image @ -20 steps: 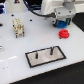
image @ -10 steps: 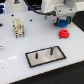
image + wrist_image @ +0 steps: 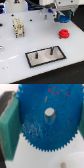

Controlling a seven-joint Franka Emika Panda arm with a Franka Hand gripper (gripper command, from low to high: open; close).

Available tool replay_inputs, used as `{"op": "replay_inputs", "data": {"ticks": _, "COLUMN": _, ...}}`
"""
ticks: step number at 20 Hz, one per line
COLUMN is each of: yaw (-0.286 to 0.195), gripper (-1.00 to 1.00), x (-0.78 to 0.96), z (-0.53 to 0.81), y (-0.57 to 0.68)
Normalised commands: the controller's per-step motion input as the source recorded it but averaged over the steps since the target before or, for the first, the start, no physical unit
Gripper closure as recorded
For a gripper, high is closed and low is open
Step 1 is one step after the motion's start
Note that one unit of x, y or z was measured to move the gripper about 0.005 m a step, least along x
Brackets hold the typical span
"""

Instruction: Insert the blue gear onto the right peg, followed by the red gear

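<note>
The blue gear (image 3: 45, 124) fills the wrist view, toothed, with the pale table showing through its centre hole. Teal fingers (image 3: 9, 121) press against its rim on both sides. In the exterior view the blue gear (image 3: 62, 20) sits at the back right under my gripper (image 3: 62, 18), which is shut on it. The red gear (image 3: 64, 34) lies on the white table just in front of it. The black-framed grey plate (image 3: 59, 52) lies nearer the front, with the right peg (image 3: 50, 49) and a left-hand pin (image 3: 37, 53) upright on it.
A beige blocky fixture (image 3: 19, 27) stands on the exterior view's left. A small pale grey post (image 3: 44, 15) rises at the back, left of the gripper. Cables and clutter lie along the back left edge. The table's dark front edge runs under the plate.
</note>
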Motion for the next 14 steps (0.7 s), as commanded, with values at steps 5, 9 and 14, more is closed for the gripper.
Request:
{"op": "replay_inputs", "data": {"ticks": 5, "yaw": 0.000, "gripper": 1.00, "x": 0.72, "z": 0.50, "y": -0.23}}
{"op": "replay_inputs", "data": {"ticks": 9, "yaw": 0.000, "gripper": 1.00, "x": 0.77, "z": 0.47, "y": -0.24}}
{"op": "replay_inputs", "data": {"ticks": 14, "yaw": 0.000, "gripper": 1.00, "x": 0.78, "z": 0.41, "y": -0.29}}
